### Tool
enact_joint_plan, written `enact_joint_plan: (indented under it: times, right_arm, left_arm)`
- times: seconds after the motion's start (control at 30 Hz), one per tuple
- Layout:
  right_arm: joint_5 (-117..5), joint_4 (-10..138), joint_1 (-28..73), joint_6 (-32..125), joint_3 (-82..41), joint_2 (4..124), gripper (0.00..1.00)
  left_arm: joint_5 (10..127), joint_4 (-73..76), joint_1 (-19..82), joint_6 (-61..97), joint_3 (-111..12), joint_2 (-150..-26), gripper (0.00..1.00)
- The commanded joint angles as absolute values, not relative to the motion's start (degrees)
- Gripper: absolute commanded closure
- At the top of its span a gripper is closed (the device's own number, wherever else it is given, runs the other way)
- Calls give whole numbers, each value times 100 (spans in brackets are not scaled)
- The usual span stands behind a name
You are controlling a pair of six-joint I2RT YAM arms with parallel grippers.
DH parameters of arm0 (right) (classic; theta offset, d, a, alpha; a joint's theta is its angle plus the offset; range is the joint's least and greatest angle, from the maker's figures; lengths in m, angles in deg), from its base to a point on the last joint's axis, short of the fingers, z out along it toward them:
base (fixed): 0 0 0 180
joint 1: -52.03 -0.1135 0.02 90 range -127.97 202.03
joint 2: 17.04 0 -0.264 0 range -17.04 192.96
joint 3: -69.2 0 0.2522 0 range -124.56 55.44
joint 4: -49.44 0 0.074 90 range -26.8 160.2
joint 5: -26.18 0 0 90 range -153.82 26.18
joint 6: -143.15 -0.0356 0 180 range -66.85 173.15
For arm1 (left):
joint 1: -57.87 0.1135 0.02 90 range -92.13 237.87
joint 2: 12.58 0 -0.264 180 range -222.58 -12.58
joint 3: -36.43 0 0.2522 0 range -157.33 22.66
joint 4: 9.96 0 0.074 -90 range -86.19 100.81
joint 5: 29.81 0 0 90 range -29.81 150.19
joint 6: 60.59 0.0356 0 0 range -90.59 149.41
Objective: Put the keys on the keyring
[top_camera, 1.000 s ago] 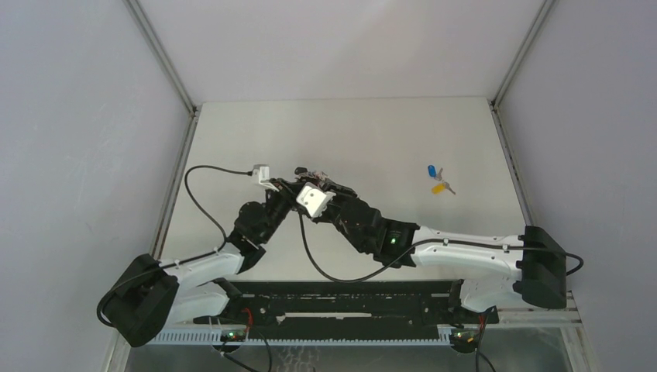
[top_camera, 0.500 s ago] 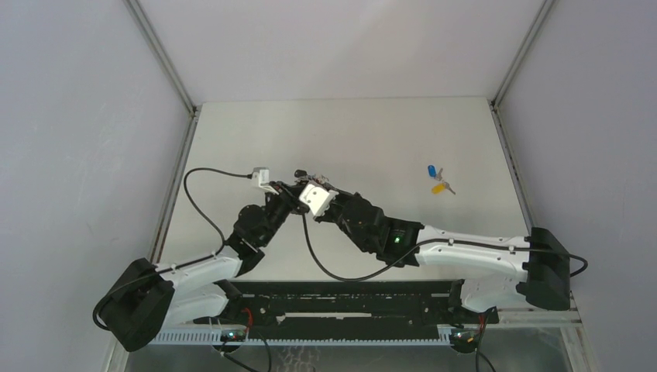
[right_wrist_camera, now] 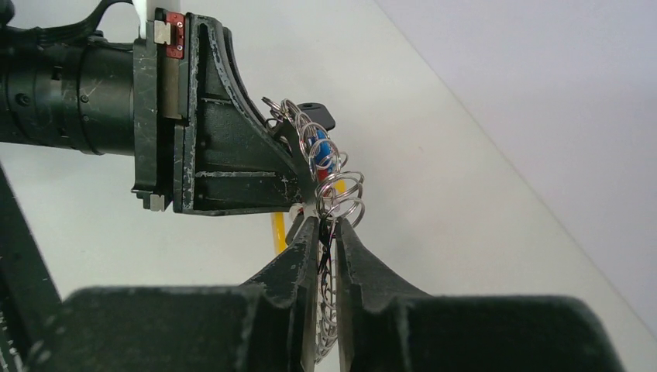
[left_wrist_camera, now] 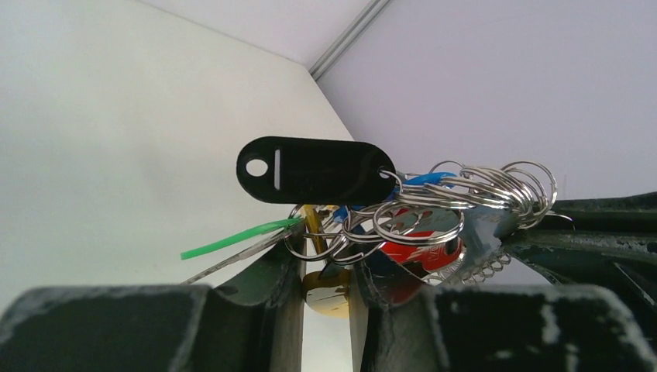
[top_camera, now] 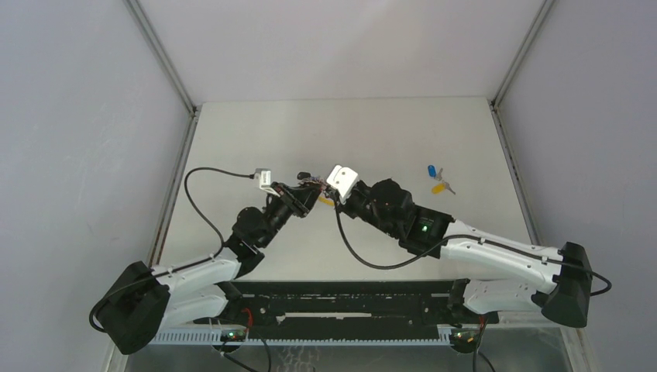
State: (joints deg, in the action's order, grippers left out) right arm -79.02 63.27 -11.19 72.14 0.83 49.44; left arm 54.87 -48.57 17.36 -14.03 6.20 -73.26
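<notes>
Keyring (left_wrist_camera: 434, 208) first: you have it pinched in the left gripper (left_wrist_camera: 325, 267), whose fingers are closed on the bunch of silver rings and capped keys, with a yellow cap (left_wrist_camera: 327, 288) showing in the narrow gap between them. A black plastic tag (left_wrist_camera: 314, 170) stands up from the bunch, and a thin green piece (left_wrist_camera: 232, 241) sticks out to one side. Your right gripper (right_wrist_camera: 327, 232) meets the same bunch from the opposite side, its fingers almost together with a thin wire ring caught between the tips. Seen from above, both grippers join over the middle of the table (top_camera: 349, 128), somewhat nearer its near edge. The keys (top_camera: 438, 180), one blue-capped and one yellow-capped, lie side by side on the table close to its right edge, well apart from both grippers
</notes>
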Motion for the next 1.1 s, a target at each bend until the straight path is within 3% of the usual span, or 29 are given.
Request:
enact_joint_plan:
  times: [0.0, 0.77, 0.93, 1.07]
  right_arm:
    - [-7111, 6606, -810, 6698, -82, 4496, 97]
    - [-4511, 6206, 571, 5232, 376, 3903, 89]
    - [-4328, 6239, 665, 5140, 376, 3924, 94]
    - [-4116, 6300, 796, 5211, 376, 3812, 85]
  left_arm:
    - [5009, -5085, 1869, -1375, 779, -7172, 100]
    - [5083, -5280, 1870, -1339, 883, -7116, 100]
    - [5198, -5275, 1876, -1210, 856, -7093, 100]
    - [5432, -5255, 1871, -964, 825, -7052, 100]
